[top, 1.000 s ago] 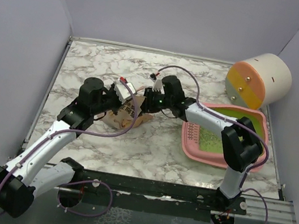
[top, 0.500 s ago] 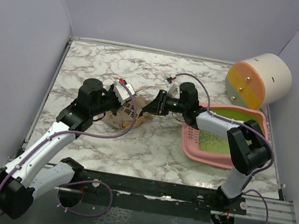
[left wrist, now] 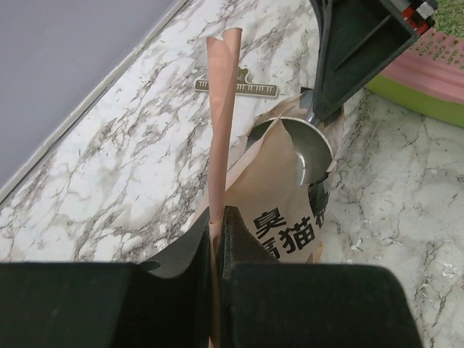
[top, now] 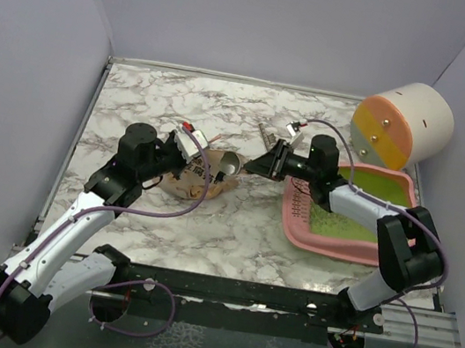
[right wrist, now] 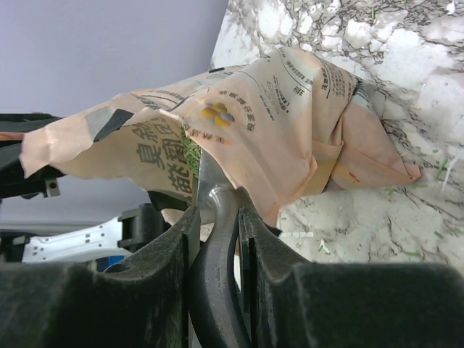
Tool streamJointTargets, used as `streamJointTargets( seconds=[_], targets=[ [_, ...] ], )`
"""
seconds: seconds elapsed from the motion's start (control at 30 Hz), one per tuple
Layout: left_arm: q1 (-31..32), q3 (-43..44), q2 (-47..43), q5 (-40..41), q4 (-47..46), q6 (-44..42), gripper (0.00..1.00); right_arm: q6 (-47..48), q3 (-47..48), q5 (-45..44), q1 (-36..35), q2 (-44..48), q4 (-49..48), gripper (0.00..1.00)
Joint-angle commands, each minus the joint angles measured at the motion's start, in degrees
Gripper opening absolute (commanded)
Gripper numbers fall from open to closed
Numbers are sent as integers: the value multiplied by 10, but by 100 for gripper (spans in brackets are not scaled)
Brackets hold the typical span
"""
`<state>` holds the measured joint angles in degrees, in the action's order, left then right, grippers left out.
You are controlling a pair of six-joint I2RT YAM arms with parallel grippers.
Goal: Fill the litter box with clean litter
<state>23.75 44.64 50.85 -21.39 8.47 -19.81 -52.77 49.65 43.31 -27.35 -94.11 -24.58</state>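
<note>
The tan printed bag (top: 201, 176) lies mid-table. My left gripper (top: 188, 152) is shut on its folded top edge (left wrist: 221, 130), holding the mouth up. My right gripper (top: 257, 166) is shut on the dark handle (right wrist: 216, 268) of the grey metal scoop. The scoop's bowl (left wrist: 308, 154) sits in the bag's mouth and shows bare metal. A bit of clean litter (right wrist: 191, 156) shows green inside the bag. The pink litter box (top: 295, 225) lies to the right, with pale-green granules (top: 330, 217) spread over its lime-green floor.
A cream, orange and yellow cylinder (top: 404, 122) stands at the back right, behind the litter box. A small ruler-like strip (left wrist: 235, 88) lies on the marble behind the bag. Walls close in the table on the left, back and right.
My right arm has drawn back to the right, pulling the scoop outward until its bowl shows at the bag's mouth. The left gripper has kept its hold on the bag.
</note>
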Motion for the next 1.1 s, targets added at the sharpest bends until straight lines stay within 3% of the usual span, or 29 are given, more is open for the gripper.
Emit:
streamJointTargets(
  seconds=[0.0, 0.2, 0.37, 0.47, 0.67, 0.73, 0.83, 1.07],
  targets=[
    [-1, 22, -17, -1, -50, 8, 0, -44, -44, 37, 33, 58, -54, 1],
    [-1, 24, -15, 7, -48, 7, 0, -65, -77, 54, 60, 98, -66, 1],
    [-1, 28, -13, 9, -46, 5, 0, -119, -131, 69, 77, 106, -159, 1],
    [-1, 29, -10, 8, -45, 5, 0, -164, -157, 88, 77, 74, -259, 1],
    [-1, 27, -6, 8, -45, 6, 0, -338, -192, 112, 77, -55, -594, 1],
    [-1, 28, -3, 8, -45, 6, 0, -371, -192, 113, 77, -81, -650, 1],
    [-1, 32, -1, 8, -40, 5, 0, -359, -192, 114, 77, -79, -639, 1],
    [-1, 35, 0, 8, -37, 3, 0, -253, -179, 108, 77, 5, -454, 1]
  ],
)
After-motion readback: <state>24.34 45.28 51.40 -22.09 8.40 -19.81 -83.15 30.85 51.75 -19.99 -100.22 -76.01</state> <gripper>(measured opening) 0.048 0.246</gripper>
